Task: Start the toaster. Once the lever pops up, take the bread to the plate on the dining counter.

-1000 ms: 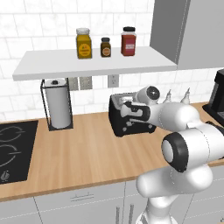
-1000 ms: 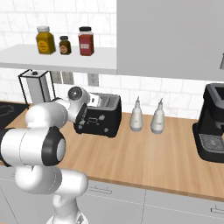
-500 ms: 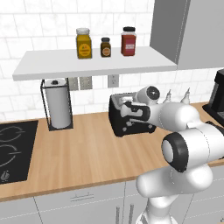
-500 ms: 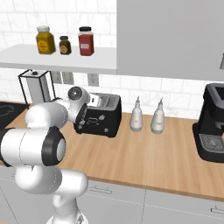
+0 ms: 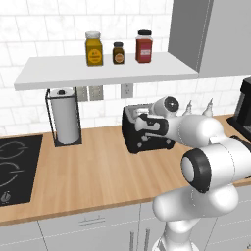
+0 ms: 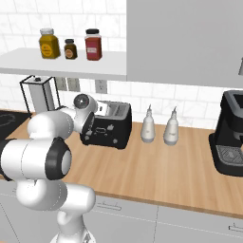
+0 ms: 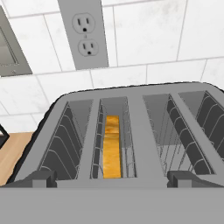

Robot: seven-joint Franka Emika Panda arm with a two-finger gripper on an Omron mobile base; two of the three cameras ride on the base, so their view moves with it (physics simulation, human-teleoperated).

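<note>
Nothing has shifted over the last second: the pincer still hangs wide open and empty against the black toaster, bread sunk in its slot, lever seemingly pressed.

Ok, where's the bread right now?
The bread sits down inside a slot of the toaster, the second from the left in the hand view, on the wood counter between the paper towel holder and two white bottles.

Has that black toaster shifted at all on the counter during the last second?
No. The toaster sits at the same spot below the wall outlet, and right of the paper towel holder, as before.
</note>
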